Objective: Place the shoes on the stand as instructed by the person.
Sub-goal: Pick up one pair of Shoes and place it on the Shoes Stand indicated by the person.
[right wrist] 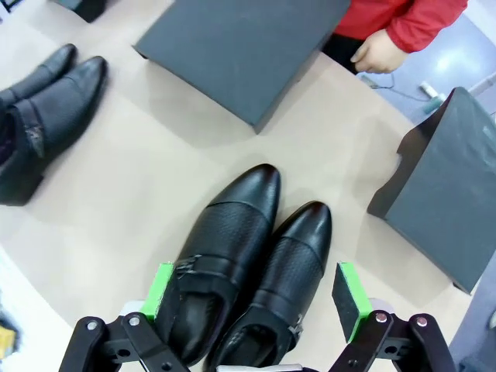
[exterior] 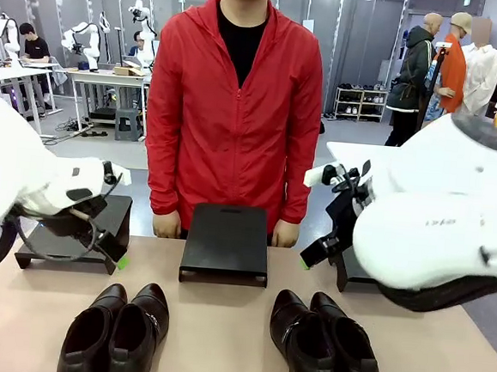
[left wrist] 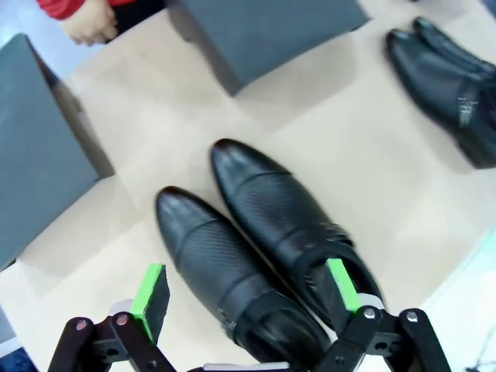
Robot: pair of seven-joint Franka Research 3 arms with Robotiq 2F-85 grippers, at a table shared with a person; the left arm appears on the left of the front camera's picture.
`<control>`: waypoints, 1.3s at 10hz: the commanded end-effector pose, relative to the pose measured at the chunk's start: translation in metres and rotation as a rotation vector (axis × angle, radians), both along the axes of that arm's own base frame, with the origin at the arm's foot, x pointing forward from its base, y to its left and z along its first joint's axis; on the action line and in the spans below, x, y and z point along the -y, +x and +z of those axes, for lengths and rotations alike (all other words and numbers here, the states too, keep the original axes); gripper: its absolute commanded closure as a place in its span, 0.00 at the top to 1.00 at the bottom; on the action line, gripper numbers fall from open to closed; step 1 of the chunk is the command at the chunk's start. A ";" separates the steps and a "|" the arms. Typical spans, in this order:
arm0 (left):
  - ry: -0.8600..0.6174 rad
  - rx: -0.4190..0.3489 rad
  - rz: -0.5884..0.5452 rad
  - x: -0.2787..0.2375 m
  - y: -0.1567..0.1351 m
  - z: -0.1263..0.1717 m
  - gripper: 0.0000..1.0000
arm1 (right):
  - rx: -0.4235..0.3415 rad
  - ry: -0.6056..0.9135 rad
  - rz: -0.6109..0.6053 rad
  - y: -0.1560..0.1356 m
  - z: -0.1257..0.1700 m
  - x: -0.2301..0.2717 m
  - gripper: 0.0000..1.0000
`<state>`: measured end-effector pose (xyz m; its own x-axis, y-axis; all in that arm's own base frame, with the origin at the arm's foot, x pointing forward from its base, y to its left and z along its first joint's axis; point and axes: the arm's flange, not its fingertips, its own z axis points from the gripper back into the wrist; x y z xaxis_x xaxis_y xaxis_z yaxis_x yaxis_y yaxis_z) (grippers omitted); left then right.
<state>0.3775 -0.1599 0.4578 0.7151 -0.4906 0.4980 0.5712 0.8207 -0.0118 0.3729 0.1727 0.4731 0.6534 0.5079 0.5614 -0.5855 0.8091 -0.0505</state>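
**Bench layout at the outset of shoe placement, judging by the untouched pairs.** The centre stand (exterior: 226,243), a low black platform, sits at the far edge of the bench (exterior: 218,356). It is directly in front of the person (exterior: 235,107), whose hands hang just behind the bench edge at either side of it.

Two similar platforms flank the centre stand: the left stand (exterior: 71,228) and the right stand (right wrist: 446,186). In the front view the right one is partly behind the robot's right arm.

The shoes lie nearer the robot than the centre stand, one pair offset to each side of it: the left pair (exterior: 116,331) and the right pair (exterior: 325,343). Each pair lies side by side with toes toward the stands. None is on a platform yet.

The left fingers (left wrist: 152,297) hang above the left pair, spread as wide as they go and holding nothing. Their green pads roughly span both shoes — apparently so that the pair can be taken in one grasp. The right fingers (right wrist: 346,297) mirror this over the right pair, equally wide and empty.

Neither of the person's hands is pointing, so it cannot be told which stand is meant for which pair. Both arms are moving above their pairs without that cue.
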 end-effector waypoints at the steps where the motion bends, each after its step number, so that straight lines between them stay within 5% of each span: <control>1: -0.152 -0.104 -0.030 -0.022 -0.006 0.035 1.00 | -0.104 0.142 0.010 -0.005 0.019 0.029 1.00; 3: -0.419 -0.205 -0.053 -0.071 -0.025 0.085 1.00 | -0.236 0.396 -0.015 -0.022 0.048 0.089 1.00; 7: -0.786 -0.315 -0.062 -0.184 -0.059 0.102 1.00 | -0.352 0.778 0.028 -0.065 0.049 0.209 1.00; 13: -1.156 -0.143 0.136 -0.371 -0.185 0.063 1.00 | -0.109 1.088 -0.073 -0.225 0.003 0.365 1.00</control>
